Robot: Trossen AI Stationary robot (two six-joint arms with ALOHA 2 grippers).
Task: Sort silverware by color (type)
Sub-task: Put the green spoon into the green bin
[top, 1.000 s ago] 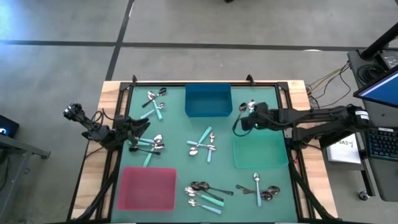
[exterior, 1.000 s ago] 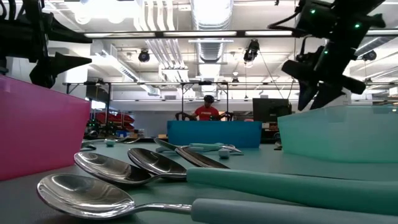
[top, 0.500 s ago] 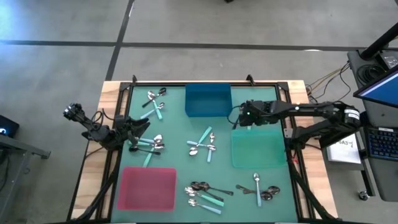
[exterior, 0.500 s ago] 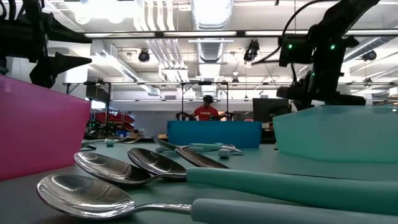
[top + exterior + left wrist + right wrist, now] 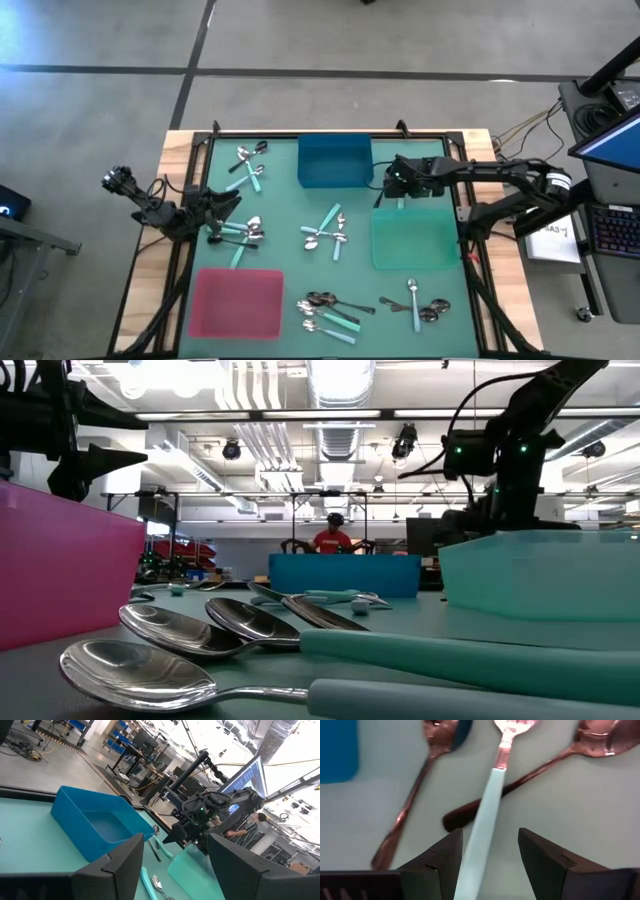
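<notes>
Just right of the blue tray (image 5: 335, 161), our right gripper (image 5: 487, 857) hangs with jaws parted astride a teal-handled spoon (image 5: 490, 800); contact is unclear. Two neighbouring spoons are cut off. Well left of the tray, our left gripper (image 5: 172, 860) waits, jaws wide.

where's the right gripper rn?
High view: right gripper is at the table's far right side, between the blue tray and the green tray, fingers open over a teal-handled spoon flanked by two other spoons.
</notes>
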